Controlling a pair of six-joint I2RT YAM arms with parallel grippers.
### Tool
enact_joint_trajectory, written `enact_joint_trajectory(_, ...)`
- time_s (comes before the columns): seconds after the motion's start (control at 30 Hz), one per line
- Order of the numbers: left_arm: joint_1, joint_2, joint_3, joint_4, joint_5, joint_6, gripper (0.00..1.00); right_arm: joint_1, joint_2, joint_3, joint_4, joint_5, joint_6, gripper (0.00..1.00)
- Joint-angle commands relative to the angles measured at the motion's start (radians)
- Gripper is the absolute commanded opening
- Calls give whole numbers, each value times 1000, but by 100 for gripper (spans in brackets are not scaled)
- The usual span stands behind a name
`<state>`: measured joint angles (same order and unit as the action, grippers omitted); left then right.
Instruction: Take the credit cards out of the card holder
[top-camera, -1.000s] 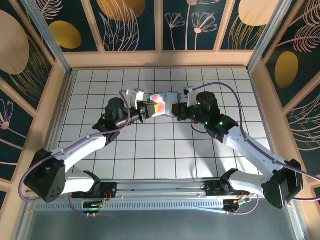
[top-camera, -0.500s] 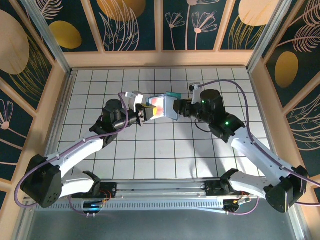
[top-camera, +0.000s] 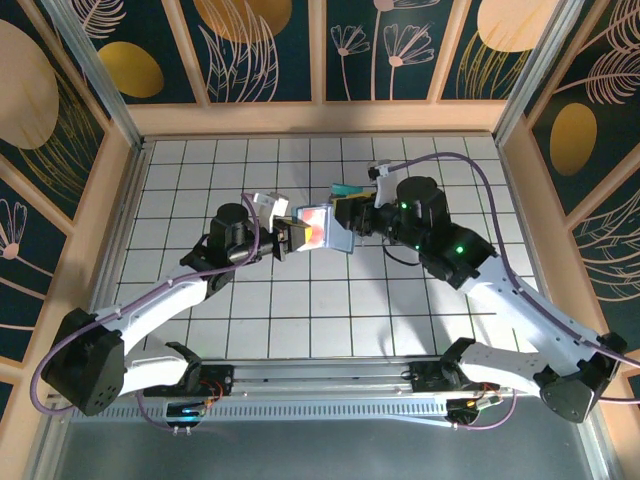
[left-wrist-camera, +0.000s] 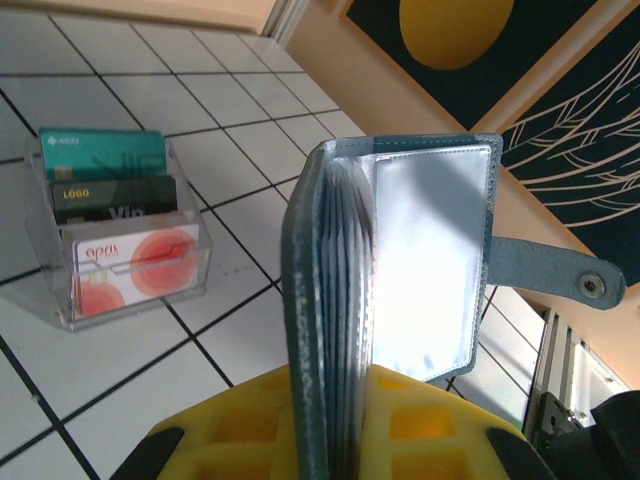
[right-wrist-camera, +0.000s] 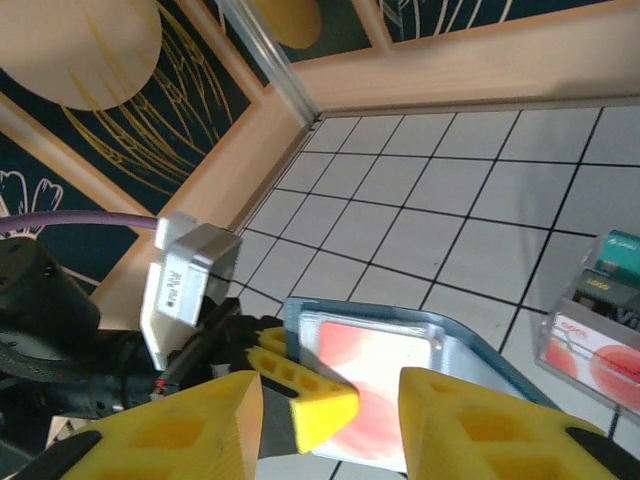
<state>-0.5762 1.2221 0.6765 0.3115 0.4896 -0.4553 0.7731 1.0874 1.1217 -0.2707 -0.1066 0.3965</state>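
Note:
The slate-blue card holder (left-wrist-camera: 400, 250) stands open on edge with my left gripper (left-wrist-camera: 345, 400) shut on its lower edge. One clear sleeve (left-wrist-camera: 425, 260) faces the left wrist camera, and a strap with a snap (left-wrist-camera: 560, 275) hangs to the right. From above, the holder (top-camera: 338, 237) shows a whitish credit card with a red blotch (top-camera: 314, 226) in its facing sleeve, beside the left gripper (top-camera: 290, 236). My right gripper (top-camera: 352, 213) hovers just right of it, open, with nothing between its fingers. In the right wrist view that gripper (right-wrist-camera: 330, 430) looks down on the same card (right-wrist-camera: 390, 375).
A clear plastic stand (left-wrist-camera: 60, 300) on the tiles holds a teal card (left-wrist-camera: 100, 155), a dark card (left-wrist-camera: 110, 195) and a white card with red blotches (left-wrist-camera: 135, 270). It sits just behind the holder (top-camera: 345, 190) and at the right (right-wrist-camera: 590, 325). Wooden walls ring the tiled floor.
My right gripper has gone from shut to open and pulled up from the holder. The left gripper shifted the holder a little toward the near left. The stand's teal card came into view.

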Motion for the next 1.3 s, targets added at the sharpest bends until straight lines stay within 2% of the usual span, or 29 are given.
enact_joint_trajectory(0.0,3,-7,-30,76,26,-43,0,17,58,7,-28,-25,44,37)
enact_joint_trajectory(0.33,-9,10,-111,202,62,-150,0,19,166,-97,0,-79,186,29)
enact_joint_trajectory(0.57,-37,15,-139,259,44,-203,0,-17,164,-171,12,-91,231,27)
enact_joint_trajectory(0.73,-67,49,-151,303,43,-235,1,-63,141,-252,51,-126,250,15)
enact_joint_trajectory(0.93,-101,121,-184,420,43,-305,1,-84,132,-303,39,-106,267,11)
enact_joint_trajectory(1.17,-103,185,-224,556,56,-390,0,-88,165,-340,44,-94,285,10)
enact_joint_trajectory(1.27,-103,211,-226,561,55,-398,0,-89,184,-348,40,-79,286,10)
